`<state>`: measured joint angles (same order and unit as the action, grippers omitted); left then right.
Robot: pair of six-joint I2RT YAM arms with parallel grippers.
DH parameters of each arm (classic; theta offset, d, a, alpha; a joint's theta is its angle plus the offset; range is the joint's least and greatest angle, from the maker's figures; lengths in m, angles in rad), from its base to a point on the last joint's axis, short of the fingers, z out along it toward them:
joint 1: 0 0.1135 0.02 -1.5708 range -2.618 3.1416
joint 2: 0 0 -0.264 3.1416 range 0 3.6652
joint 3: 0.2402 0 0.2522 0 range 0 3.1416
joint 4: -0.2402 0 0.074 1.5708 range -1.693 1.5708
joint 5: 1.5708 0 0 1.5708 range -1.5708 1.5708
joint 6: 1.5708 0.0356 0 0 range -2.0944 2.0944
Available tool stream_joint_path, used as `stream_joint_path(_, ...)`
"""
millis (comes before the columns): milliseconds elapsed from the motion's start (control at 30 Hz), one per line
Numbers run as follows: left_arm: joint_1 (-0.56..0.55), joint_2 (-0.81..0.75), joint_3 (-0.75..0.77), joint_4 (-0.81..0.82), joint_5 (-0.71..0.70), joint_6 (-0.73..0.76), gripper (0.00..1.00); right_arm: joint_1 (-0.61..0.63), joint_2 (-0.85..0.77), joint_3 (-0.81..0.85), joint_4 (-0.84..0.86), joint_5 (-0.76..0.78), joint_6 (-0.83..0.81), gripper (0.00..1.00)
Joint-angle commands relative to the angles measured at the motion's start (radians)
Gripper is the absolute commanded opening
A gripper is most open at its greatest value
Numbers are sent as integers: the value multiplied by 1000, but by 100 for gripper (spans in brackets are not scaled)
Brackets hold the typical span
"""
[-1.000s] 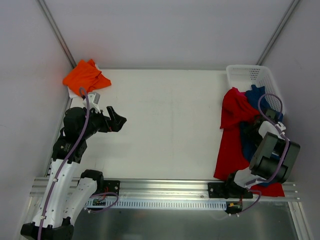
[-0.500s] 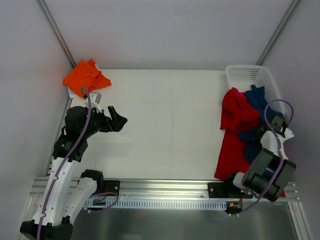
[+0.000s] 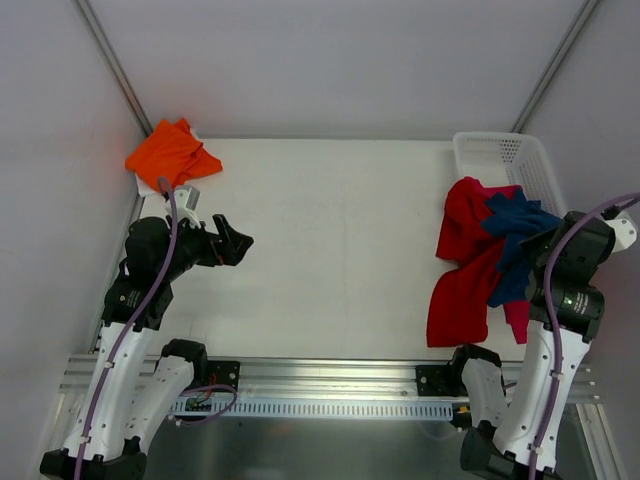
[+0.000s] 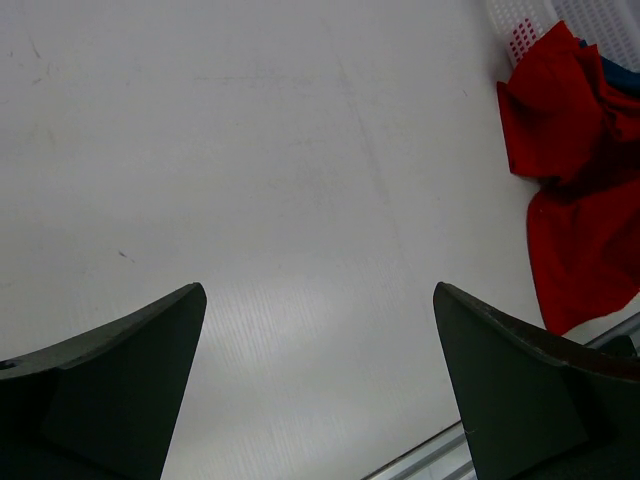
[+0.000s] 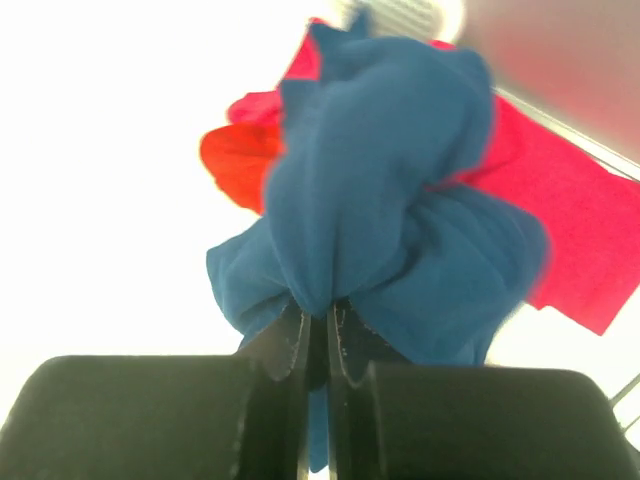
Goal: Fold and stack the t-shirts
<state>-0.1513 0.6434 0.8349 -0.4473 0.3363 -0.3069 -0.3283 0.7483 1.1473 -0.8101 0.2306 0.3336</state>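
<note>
1 orange tee (image 3: 172, 152), 1 red (image 3: 460, 290), 1 pink (image 3: 517, 320), 1 blue (image 3: 515, 220); 1 basket (image 3: 492, 148)

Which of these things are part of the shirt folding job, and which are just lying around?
For the job: blue tee, red tee, pink tee, orange tee.
Just lying about: basket.

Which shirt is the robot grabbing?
The blue t-shirt: the right gripper is shut on it. The red t-shirt and pink t-shirt lie ungripped beside it; the orange t-shirt sits far away in the corner.
</note>
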Motion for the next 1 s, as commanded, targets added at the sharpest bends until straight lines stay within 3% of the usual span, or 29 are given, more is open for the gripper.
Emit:
stream_joint_path(0, -5, -17, 0, 25, 1, 2, 99, 34, 23, 94, -110, -92, -16, 3)
stream_joint_path(33, -5, -19, -2, 25, 1, 2, 99, 38, 26, 103, -118, -103, -18, 18)
stream_joint_path(133, -5, -22, -2, 24, 0, 2, 99, 48, 23, 111, -127, -108, -19, 27)
stream_joint_path(167, -7, -24, -2, 25, 1, 2, 99, 48, 17, 100, -120, -120, -21, 36)
stream_joint_path(200, -5, -22, -2, 25, 0, 2, 99, 51, 5, 92, -101, -140, -21, 57)
stream_joint_path(233, -7, -22, 0, 25, 1, 2, 99, 54, 0, 88, -95, -146, -22, 64)
stream_joint_path(300, -7, -25, -2, 25, 1, 2, 99, 55, -4, 80, -90, -148, -31, 67)
stream_joint_path(400, -7, -27, -2, 25, -2, 2, 99, 57, 2, 80, -95, -146, -53, 53)
stream_joint_path(433, -7, -27, -2, 24, -2, 3, 99, 55, 5, 80, -95, -148, -59, 19)
stream_joint_path(467, -5, -28, -2, 24, -2, 3, 99, 55, 6, 78, -95, -149, -61, 9)
stream_joint_path(500, -5, -30, -3, 24, -2, 2, 99, 57, 8, 74, -95, -152, -64, 3)
stream_joint_path(533, -7, -31, -3, 25, -3, 3, 99, 55, 10, 74, -97, -157, -71, 6)
stream_joint_path(567, -7, -33, -3, 25, -3, 2, 99, 57, 11, 71, -107, -158, -77, 15)
stream_joint_path(600, -7, -33, -3, 24, -3, 2, 99, 58, 10, 54, -110, -166, -83, 55)
stream_joint_path(633, -5, -34, -3, 24, 0, 2, 99, 63, 2, 37, -129, -162, -97, 69)
stream_joint_path(700, -7, -37, -3, 24, -2, 0, 99, 66, -23, -15, -138, -142, -102, 87)
stream_joint_path(833, -7, -37, 0, 25, 7, -1, 99, 72, -162, -353, -46, -218, -65, 88)
stream_joint_path(967, -7, -39, 0, 25, 17, -5, 99, 78, -236, -576, 37, -323, -19, 87)
